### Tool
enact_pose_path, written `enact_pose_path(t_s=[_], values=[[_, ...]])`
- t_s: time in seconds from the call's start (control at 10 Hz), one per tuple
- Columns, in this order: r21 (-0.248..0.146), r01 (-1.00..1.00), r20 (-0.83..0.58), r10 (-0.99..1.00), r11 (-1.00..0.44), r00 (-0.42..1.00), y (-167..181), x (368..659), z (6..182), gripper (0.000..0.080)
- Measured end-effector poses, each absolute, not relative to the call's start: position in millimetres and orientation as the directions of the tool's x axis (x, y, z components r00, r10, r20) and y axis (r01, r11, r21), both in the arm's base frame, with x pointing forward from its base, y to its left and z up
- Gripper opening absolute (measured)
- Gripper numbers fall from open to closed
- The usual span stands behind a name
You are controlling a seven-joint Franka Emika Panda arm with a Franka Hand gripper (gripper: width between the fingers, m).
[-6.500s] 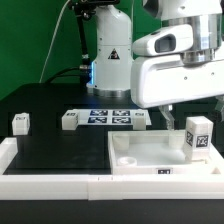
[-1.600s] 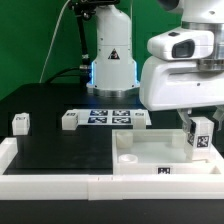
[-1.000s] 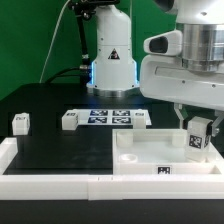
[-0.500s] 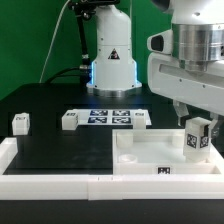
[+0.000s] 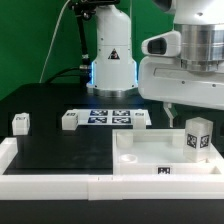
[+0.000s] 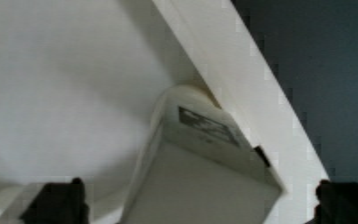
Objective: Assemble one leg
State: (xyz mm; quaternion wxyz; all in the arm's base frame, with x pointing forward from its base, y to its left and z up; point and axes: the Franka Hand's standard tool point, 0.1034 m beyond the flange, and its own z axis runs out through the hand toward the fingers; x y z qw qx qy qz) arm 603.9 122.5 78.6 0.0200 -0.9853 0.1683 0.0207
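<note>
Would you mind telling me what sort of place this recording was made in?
Probably a robotics lab test bench: a green backdrop, a black table with the marker board, and tagged white furniture parts like the leg.

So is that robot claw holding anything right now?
Gripper: open, holding nothing; the small white block with a black-and-white tag stands free in the large white tray.

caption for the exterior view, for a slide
Open gripper around the top of the leg, which stands upright in the white tray's corner; three more legs wait on the black table.
</note>
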Motion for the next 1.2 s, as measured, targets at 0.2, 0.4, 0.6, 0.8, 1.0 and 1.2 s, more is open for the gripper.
enact_pose_path(t_s=[0.2,0.4,0.6,0.8,1.0,1.2], values=[[-0.040,-0.080,-0.035,-0.078,-0.996,0.996,122.8,605.2,79.1,0.0649],[-0.035,0.165,-0.024,0.166,-0.986,0.986,121.4,606.1,79.7,0.0649],[-0.028,0.353,-0.018,0.354,-0.935,0.935,119.6,607.0,80.1,0.0649],[-0.024,0.402,-0.018,0.403,-0.915,0.915,118.5,607.1,80.0,0.0548],[-0.024,0.369,-0.018,0.369,-0.929,0.929,118.5,607.1,80.0,0.0411],[-0.023,0.368,-0.019,0.369,-0.929,0.929,118.1,606.8,79.7,0.0292]])
